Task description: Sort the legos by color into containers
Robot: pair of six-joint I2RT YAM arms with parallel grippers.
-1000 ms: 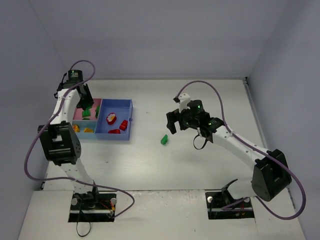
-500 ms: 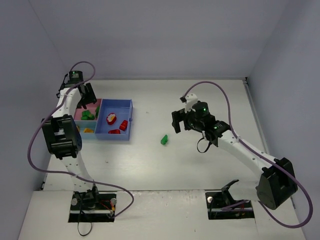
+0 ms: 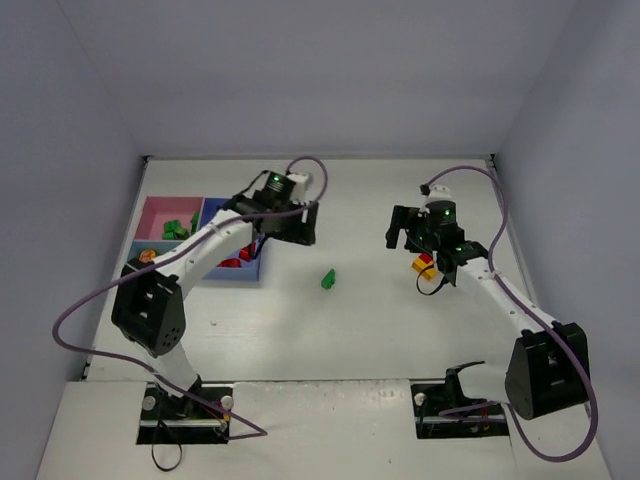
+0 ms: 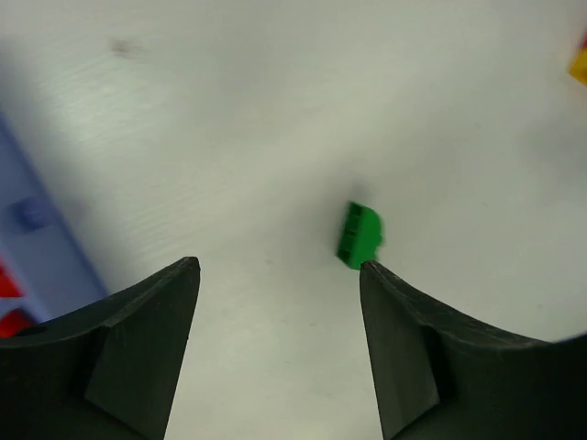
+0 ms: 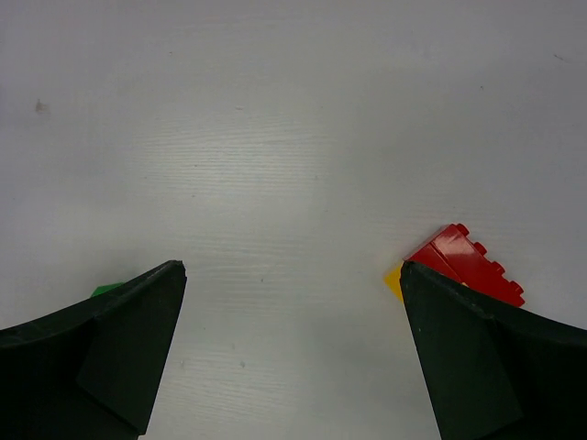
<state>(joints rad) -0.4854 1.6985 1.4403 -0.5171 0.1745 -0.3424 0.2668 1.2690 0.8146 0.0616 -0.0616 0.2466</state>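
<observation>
A green lego (image 3: 327,279) lies alone on the white table; in the left wrist view this green lego (image 4: 359,235) sits just beyond my right fingertip. My left gripper (image 3: 300,225) (image 4: 275,264) hovers over the table right of the containers, open and empty. The pink tray (image 3: 158,212) holds green legos (image 3: 178,229), and the blue tray (image 3: 252,270) holds red ones (image 3: 235,262). A red lego (image 5: 463,266) joined to a yellow one (image 5: 394,278) lies by my right gripper (image 3: 405,235) (image 5: 292,266), which is open and empty.
A small light-blue tray (image 3: 138,248) with a yellow piece (image 3: 147,256) adjoins the pink one. The blue tray's wall (image 4: 37,238) shows at the left of the left wrist view. Grey walls enclose the table at the back and on both sides.
My left arm swung from over the pink tray to the table's middle, and its gripper opened. My right arm drew back to the right, uncovering the red and yellow lego.
</observation>
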